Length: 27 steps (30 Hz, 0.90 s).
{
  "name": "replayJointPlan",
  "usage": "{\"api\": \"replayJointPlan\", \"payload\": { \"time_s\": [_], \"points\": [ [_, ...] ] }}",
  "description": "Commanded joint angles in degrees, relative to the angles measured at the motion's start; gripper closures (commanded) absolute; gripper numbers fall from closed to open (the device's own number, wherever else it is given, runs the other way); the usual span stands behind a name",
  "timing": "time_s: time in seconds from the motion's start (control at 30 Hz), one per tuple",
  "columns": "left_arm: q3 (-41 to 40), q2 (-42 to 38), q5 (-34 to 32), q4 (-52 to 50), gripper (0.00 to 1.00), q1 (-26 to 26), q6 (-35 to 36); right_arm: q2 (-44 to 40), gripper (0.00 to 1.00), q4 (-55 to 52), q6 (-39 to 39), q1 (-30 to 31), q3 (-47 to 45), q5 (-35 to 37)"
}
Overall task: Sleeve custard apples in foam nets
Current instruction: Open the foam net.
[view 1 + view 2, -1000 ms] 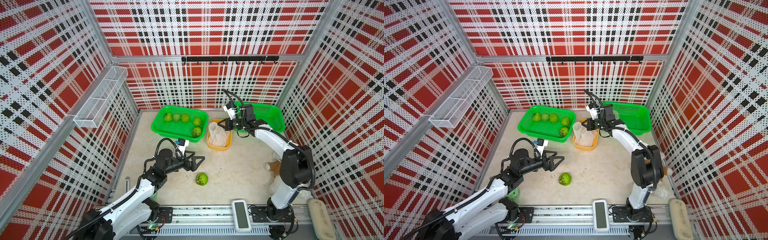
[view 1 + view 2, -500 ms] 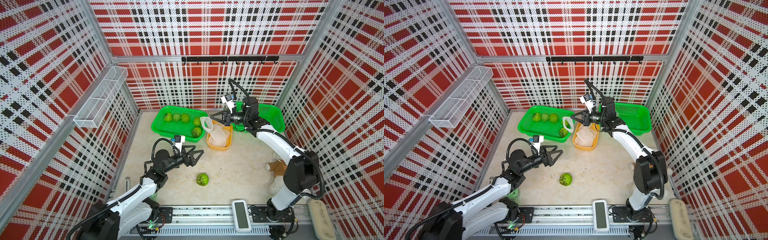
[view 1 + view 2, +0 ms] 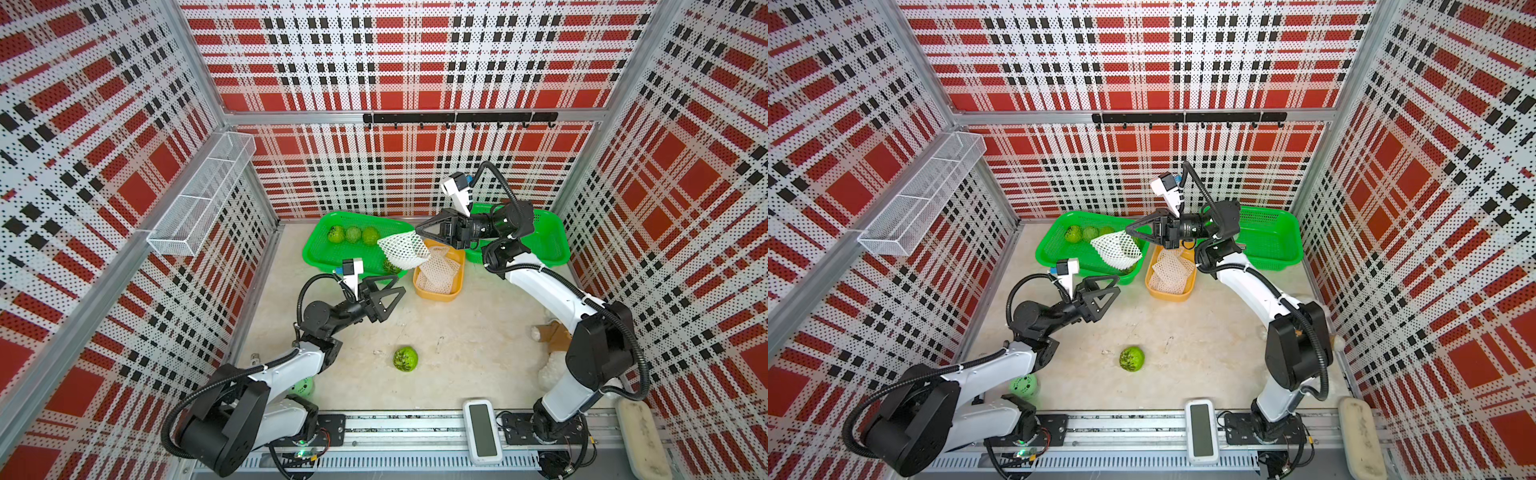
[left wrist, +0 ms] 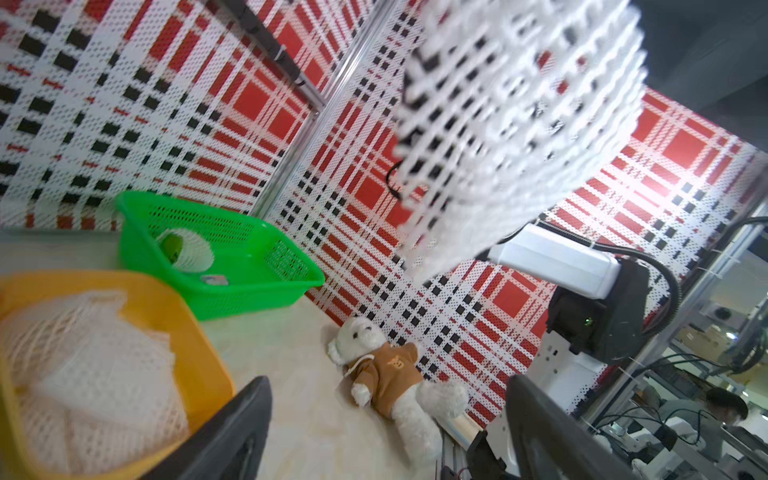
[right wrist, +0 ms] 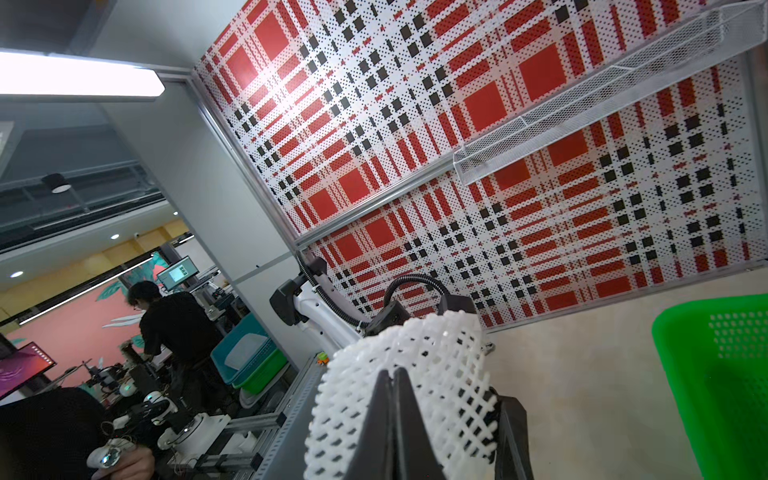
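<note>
White diamond-mesh foam net (image 3: 401, 249) hangs pinched by its edge in your right gripper (image 3: 417, 230), jaws pressed together, raised by the green basket (image 3: 316, 253). Three bumpy custard apples (image 3: 353, 235) show there, and a fourth is half hidden behind the mesh. Crumpled spare nets (image 3: 438, 270) fill the yellow tray (image 3: 436, 297), a lone apple (image 3: 405, 358) lies on the table (image 3: 478, 340), and your left gripper (image 3: 395, 286) gapes wide and empty.

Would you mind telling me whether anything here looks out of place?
One custard apple lies alone on the table, away from the green basket holding the others. A plush bear and a holed green ball lie by the arm bases, unrelated to sleeving fruit.
</note>
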Motion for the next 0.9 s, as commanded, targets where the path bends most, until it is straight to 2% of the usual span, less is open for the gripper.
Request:
{"api": "replayJointPlan", "payload": {
  "time_s": [0.0,0.07,0.17,0.23,0.3,0.37,0.43,0.63,0.7,0.73,0.77,0.87],
  "points": [
    [3.74,1.03,1.46,4.37,0.1,-0.96,2.61,-1.2,1.0,4.63,3.49,0.93,-1.05,-1.52],
    [5.62,2.03,2.04,4.84,0.12,-0.81,2.47,-1.54,1.0,3.13,2.01,1.25,-1.22,-1.48],
    [7.48,2.23,3.68,4.76,0.28,-1.94,3.69,-2.85,1.0,-5.39,-4.93,1.25,-1.6,-0.6],
    [7.14,1.69,3.33,4.72,0.43,-2.5,4.41,-4.44,1.0,-16.45,-14.1,1.18,-1.26,0.73],
    [6.33,1.21,3.09,4.76,0.55,-2.22,4.22,-6.17,1.0,-30.01,-25.18,1.24,-0.07,2.82],
    [4.85,0.37,2.48,4.76,0.58,-1.88,3.92,-7.67,1.0,-42.83,-35.64,1.21,1.78,5.73],
    [3.39,-0.94,2.26,4.59,0.62,-1.55,3.99,-8.4,1.0,-48.74,-40.66,1.25,2.73,7.54],
    [1.36,-4.57,2.48,4.28,0.8,-0.04,3.02,-8.17,1.0,-50.23,-42.62,1.25,2.02,8.54],
    [1.07,-5.18,2.85,3.81,0.93,0.67,2.38,-8.11,0.99,-50.44,-43.25,1.24,1.72,8.58],
    [1.05,-5.36,3.24,3.58,1.0,0.98,1.88,-8.14,0.97,-50.59,-43.46,1.26,1.61,8.48],
    [1.15,-5.35,3.69,3.49,1.0,1.28,1.53,-8.14,0.94,-50.68,-43.48,1.26,1.53,8.1],
    [2.3,-5.09,6.68,1.27,1.0,2.3,-0.2,-9.54,0.65,-53.43,-46.06,1.25,1.27,8.82]
  ]
}}
